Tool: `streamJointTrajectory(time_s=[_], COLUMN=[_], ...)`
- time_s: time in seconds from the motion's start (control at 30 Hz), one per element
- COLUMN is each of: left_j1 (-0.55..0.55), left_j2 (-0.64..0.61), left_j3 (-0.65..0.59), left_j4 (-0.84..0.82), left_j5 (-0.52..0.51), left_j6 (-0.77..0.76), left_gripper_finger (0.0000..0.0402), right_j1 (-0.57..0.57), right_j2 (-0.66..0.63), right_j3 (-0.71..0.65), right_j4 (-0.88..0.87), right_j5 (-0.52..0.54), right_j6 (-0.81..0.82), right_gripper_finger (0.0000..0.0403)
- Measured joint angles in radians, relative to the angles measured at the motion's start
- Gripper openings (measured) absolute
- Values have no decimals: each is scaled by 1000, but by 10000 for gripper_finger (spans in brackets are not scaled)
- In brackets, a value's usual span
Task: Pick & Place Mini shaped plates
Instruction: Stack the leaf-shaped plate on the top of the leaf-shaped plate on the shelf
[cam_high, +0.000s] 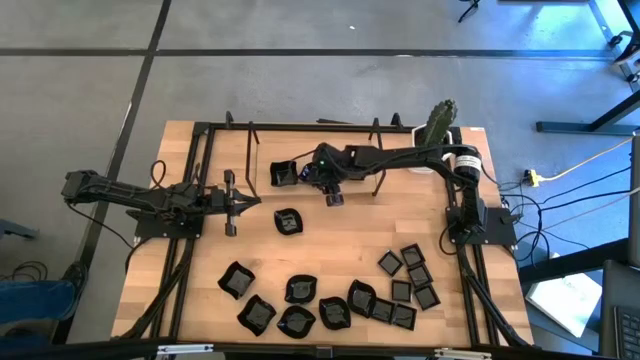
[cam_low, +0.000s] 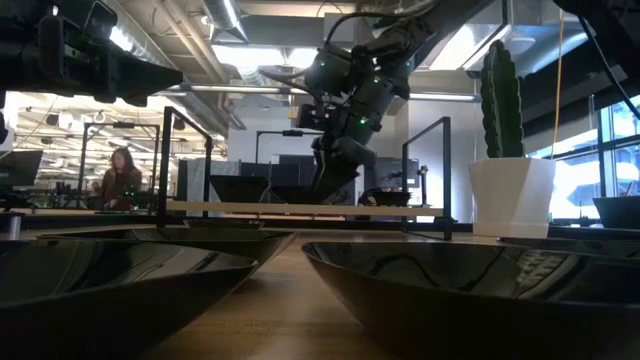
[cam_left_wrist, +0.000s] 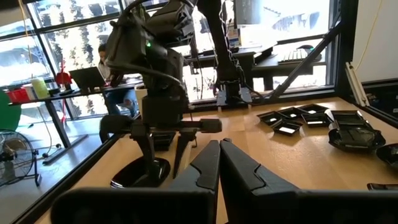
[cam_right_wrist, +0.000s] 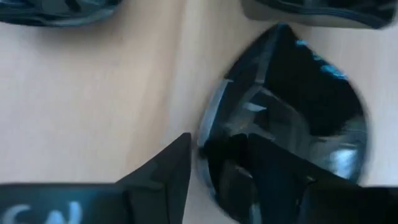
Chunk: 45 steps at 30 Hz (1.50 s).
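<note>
Two arms of mine are showing in the high view. My left gripper is held up over the left part of the table, pointing right, its fingers clenched on nothing. My right arm is reaching from its base at the right edge across the far side, elbow bent, and my right gripper is pointing down over the far middle. Most of the mini shaped plates are sitting along the near edge, the rounded ones left and middle, the square ones right. One lone plate is lying in the middle between my grippers, and another plate is resting at the far side, left of my right wrist. A white pot with a cactus is standing at the far right corner.

From the low view, two big dark plate rims are filling the near edge, and my right gripper is hanging down far behind them. The pot is standing to the right, and a person is sitting in the room beyond.

Left wrist view: my fingers are pressing together, and my right gripper is standing over a dark plate, fingers spread.

Right wrist view: my fingers are hovering over the rim of a wavy glossy plate, one finger above the wood, the other above the dish, not yet gripping it.
</note>
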<state>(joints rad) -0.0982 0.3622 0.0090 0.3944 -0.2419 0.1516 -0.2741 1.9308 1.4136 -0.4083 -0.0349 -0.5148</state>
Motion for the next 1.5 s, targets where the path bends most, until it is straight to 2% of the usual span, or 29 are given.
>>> streamJointTrajectory(time_s=[0.17, 0.47, 0.63, 1.07, 1.27, 1.5], left_j1=[0, 0, 0, 0, 0, 0], left_j2=[0, 0, 0, 0, 0, 0], left_j3=[0, 0, 0, 0, 0, 0], left_j4=[0, 0, 1, 1, 0, 1], left_j5=[0, 0, 0, 0, 0, 0], left_j6=[0, 0, 0, 0, 0, 0], left_gripper_finger=[6, 8, 4, 4, 8, 4], right_j1=[-9, -10, -10, -7, -6, -3], right_j2=[2, -1, -2, 0, 2, 8], right_j3=[1, 5, 6, 3, 19, 63], right_j4=[-7, -50, -79, -134, -148, -180], right_j5=[8, 15, 16, 6, -71, -78], right_j6=[10, 6, 6, 19, 33, 69], right_gripper_finger=[126, 42, 27, 61, 110, 161])
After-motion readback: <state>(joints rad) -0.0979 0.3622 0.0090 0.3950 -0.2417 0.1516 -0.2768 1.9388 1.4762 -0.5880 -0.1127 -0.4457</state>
